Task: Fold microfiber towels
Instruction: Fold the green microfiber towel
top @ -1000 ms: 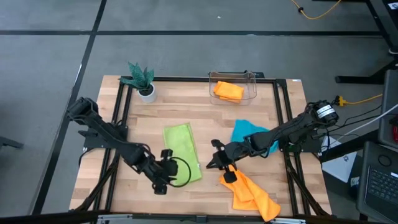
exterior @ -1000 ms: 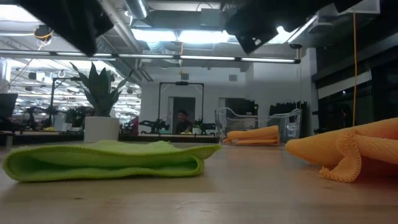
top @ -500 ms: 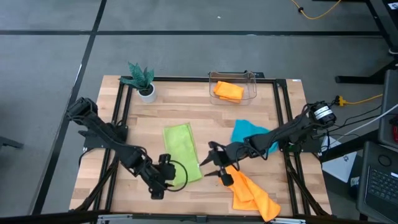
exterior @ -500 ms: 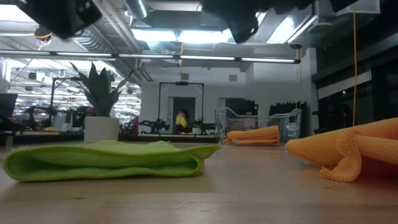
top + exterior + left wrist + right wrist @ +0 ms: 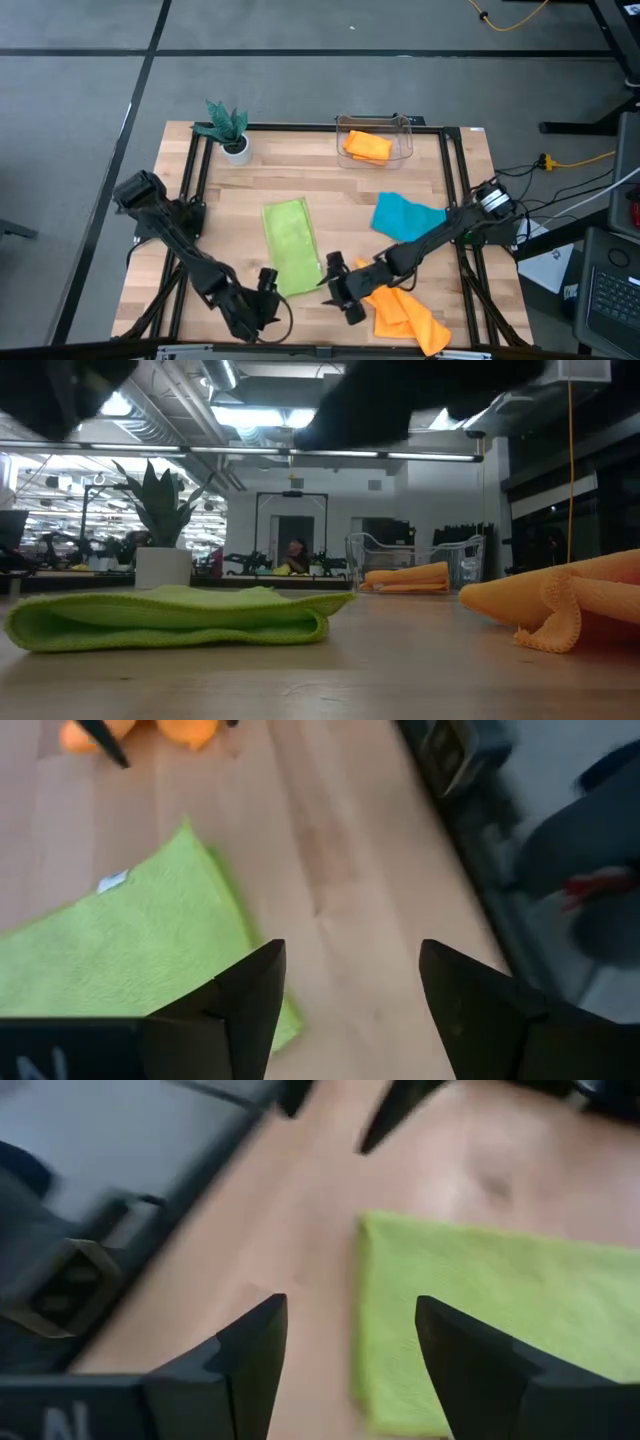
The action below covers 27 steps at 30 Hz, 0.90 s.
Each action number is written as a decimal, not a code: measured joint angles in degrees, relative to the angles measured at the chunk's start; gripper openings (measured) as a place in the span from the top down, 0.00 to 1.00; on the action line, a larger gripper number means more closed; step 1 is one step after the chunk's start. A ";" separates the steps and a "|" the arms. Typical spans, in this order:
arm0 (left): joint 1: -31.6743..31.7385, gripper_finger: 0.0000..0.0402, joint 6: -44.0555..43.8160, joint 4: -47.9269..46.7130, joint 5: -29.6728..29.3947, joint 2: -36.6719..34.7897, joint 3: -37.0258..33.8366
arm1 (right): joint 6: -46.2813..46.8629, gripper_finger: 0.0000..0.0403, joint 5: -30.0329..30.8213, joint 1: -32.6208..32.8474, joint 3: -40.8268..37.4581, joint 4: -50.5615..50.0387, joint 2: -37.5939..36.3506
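Note:
A lime green towel (image 5: 291, 245), folded into a long strip, lies flat in the middle of the table. My left gripper (image 5: 266, 284) hovers open over its near left corner (image 5: 205, 920). My right gripper (image 5: 331, 276) hovers open beside its near right corner (image 5: 375, 1230). Neither touches the cloth. A crumpled orange towel (image 5: 402, 312) lies at the near right, just behind my right gripper. A teal towel (image 5: 404, 215) lies at the right. Another orange towel (image 5: 366, 146) sits folded inside the clear bin (image 5: 404, 140).
A potted plant (image 5: 228, 128) stands at the far left corner, and the clear bin stands at the far middle. Black frame rails (image 5: 190, 215) run along the table's sides. Bare wood shows left of the green towel and between it and the bin.
Both grippers have gone down and toward the table's near edge. The left has moved straight toward that edge. The right has swung from the orange towel toward the green towel's near right corner. The towels lie as before.

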 joint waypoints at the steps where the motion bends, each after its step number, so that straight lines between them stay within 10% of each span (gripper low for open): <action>1: 0.18 0.44 0.31 -0.13 -0.96 0.93 -0.02 | 0.74 0.44 1.37 0.00 1.03 -1.87 0.86; 27: 3.01 0.44 -0.69 -3.46 -0.26 10.00 0.06 | 2.93 0.49 1.49 -2.23 3.73 -5.65 12.09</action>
